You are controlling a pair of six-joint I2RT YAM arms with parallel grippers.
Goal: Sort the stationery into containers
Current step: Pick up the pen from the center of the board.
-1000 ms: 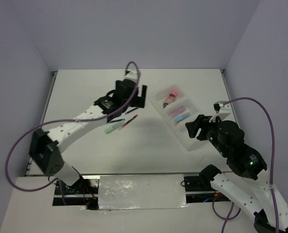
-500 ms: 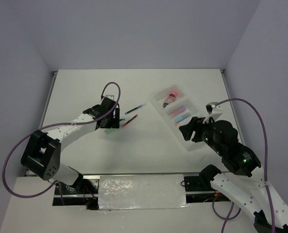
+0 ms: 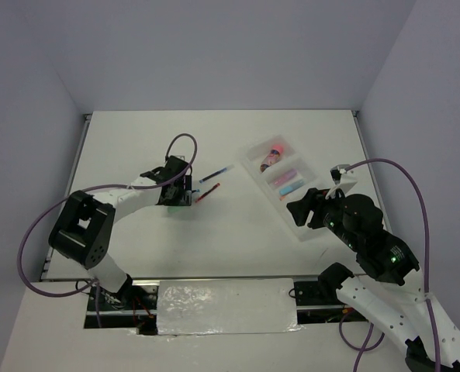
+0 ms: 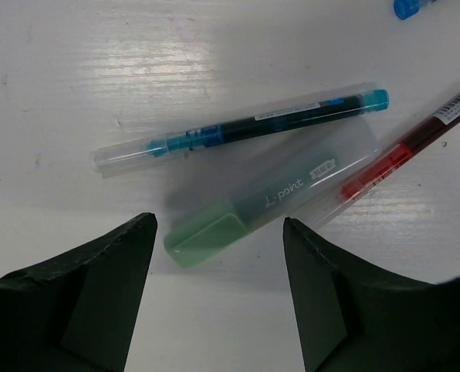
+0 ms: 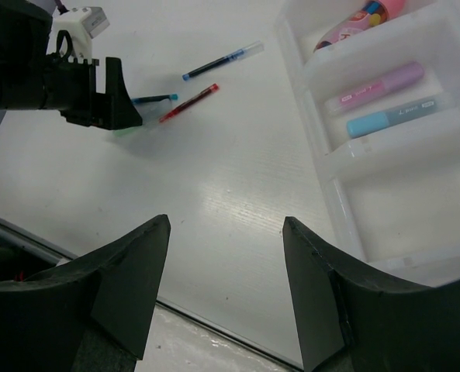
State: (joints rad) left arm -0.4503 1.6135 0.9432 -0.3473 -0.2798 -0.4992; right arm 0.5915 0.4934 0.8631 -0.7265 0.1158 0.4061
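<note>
My left gripper (image 3: 175,198) (image 4: 218,225) is open, low over the table, with its jaws on either side of the cap end of a green pastel stick (image 4: 268,203). A teal pen (image 4: 237,132) and a red pen (image 4: 408,151) lie beside the stick. A dark-blue pen (image 3: 214,174) lies further back. The white three-compartment tray (image 3: 307,226) holds a pink cylinder (image 3: 274,152) in the far compartment. The middle compartment holds a purple stick (image 5: 377,85) and a blue stick (image 5: 392,116). My right gripper (image 3: 303,209) (image 5: 226,225) is open and empty, above the table by the tray's near end.
The tray's near compartment (image 5: 416,209) holds nothing. In the right wrist view the left gripper (image 5: 98,93) stands beside the teal pen (image 5: 156,98), the red pen (image 5: 189,103) and the dark-blue pen (image 5: 222,62). The table's front edge (image 5: 214,325) is close below.
My left arm has drawn back from the table's middle and come down over the green stick. My right gripper has shifted a little to the left.
</note>
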